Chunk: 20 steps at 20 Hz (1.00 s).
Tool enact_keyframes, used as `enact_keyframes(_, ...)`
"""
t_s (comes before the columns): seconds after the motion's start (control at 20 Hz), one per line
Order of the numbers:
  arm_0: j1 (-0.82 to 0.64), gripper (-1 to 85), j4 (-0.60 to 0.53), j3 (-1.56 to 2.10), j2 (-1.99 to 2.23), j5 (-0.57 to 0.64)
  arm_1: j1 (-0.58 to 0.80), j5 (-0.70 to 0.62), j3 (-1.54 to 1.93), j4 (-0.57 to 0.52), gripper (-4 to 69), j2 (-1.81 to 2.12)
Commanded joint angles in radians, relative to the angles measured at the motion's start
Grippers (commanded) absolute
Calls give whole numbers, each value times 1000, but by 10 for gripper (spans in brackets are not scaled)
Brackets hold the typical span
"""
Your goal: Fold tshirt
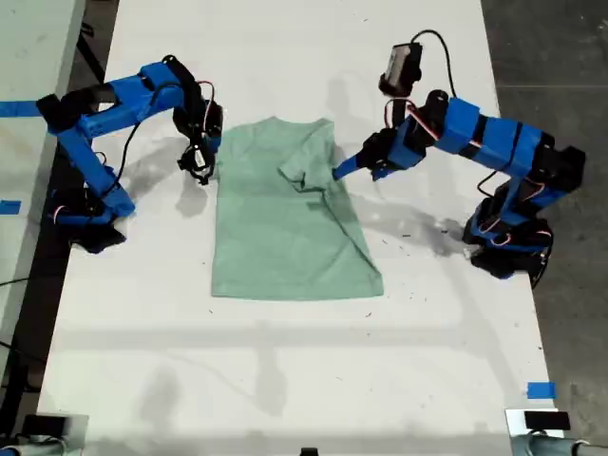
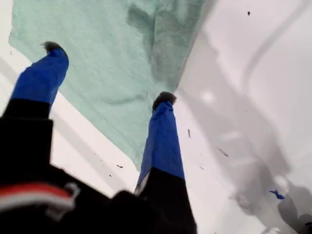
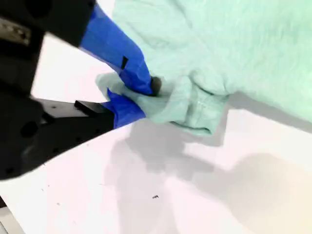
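Exterior view: the pale mint-green short-sleeved cloth tshirt (image 1: pixel 285 237) lies flat on the white table (image 1: pixel 285 380), between the two blue arms, collar end away from the camera. Its side on the exterior view's right is already folded inward in a diagonal flap. My first gripper (image 1: pixel 340 173) sits at that folded edge and my second gripper (image 1: pixel 199 166) at the shoulder on the exterior view's left.

First wrist view: my first gripper (image 2: pixel 107 72) has its blue fingers (image 2: pixel 163 131) spread wide and nothing between them. One tip is over the cloth, the other at the tshirt (image 2: pixel 97 48) edge where it meets the table (image 2: pixel 243 73).

Second wrist view: my second gripper (image 3: pixel 146 95) is clamped on a bunched sleeve hem (image 3: pixel 195 105) of the tshirt (image 3: pixel 219 39), with cloth pinched between both tips.

Handling, as a judgement: light, limp, not fragile. It will sag and crease wherever you lift it, and it may drag on the table. Pinch hems or corners, where the doubled cloth gives more to bite on. Avoid the flat middle, since the tips would likely slide off a single layer. Lift low and slow so the folded flap doesn't flop open
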Motion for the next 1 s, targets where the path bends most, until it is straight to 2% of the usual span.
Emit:
enact_keyframes(0.0,46,1,3,-64,156,15,18,9,2,-34,323,81)
enact_keyframes(0.25,241,1,-123,-374,-86,107,23,15,31,-46,322,95)
enact_keyframes(0.45,344,1,-92,-931,-549,163,15,25,43,-49,320,97)
enact_keyframes(0.55,353,1,-213,-939,-630,160,8,34,57,-51,320,98)
enact_keyframes(0.65,348,1,-281,-939,-701,155,2,44,89,-57,321,117)
enact_keyframes(0.7,337,19,-301,-939,-735,150,2,46,106,-60,321,130)
enact_keyframes(0.75,330,153,-299,-939,-755,150,3,49,123,-60,321,146)
enact_keyframes(0.8,321,242,-267,-939,-756,144,6,51,138,-60,322,161)
enact_keyframes(0.85,314,272,-218,-936,-732,133,11,52,158,-61,323,181)
enact_keyframes(0.95,308,274,-101,-931,-629,132,17,52,195,-63,323,218)
